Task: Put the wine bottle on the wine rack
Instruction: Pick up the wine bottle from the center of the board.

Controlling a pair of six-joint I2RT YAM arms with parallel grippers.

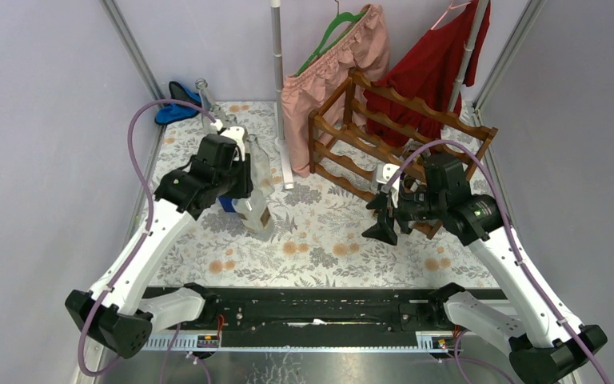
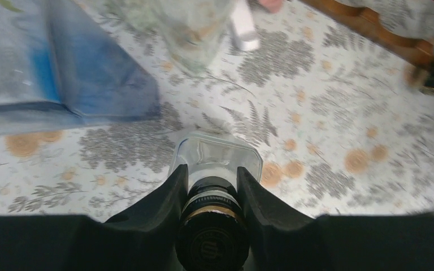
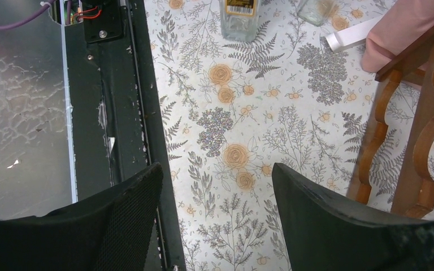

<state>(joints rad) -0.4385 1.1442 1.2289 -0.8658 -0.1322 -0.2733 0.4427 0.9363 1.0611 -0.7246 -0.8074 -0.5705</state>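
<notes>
The wine bottle (image 1: pixel 256 214) is clear and square-shouldered with a dark cap, standing on the floral cloth left of centre. My left gripper (image 1: pixel 238 186) is shut on its neck from above. In the left wrist view both fingers press the neck just under the cap (image 2: pixel 212 237), with the glass shoulders (image 2: pixel 217 155) below my left gripper (image 2: pixel 212 186). The reddish-brown wine rack (image 1: pixel 392 136) stands at the back right. My right gripper (image 1: pixel 384 218) hovers open and empty in front of the rack. The right wrist view shows my right gripper (image 3: pixel 217 186) over bare cloth, with the rack posts (image 3: pixel 424 130) to its right.
A second clear bottle (image 1: pixel 261 164) and a blue box (image 2: pixel 62 73) stand close behind the held bottle. A white pole (image 1: pixel 280 88) with pink shorts (image 1: pixel 328 72) and a red garment (image 1: pixel 432 64) hang beside the rack. A black rail (image 1: pixel 312 308) runs along the near edge.
</notes>
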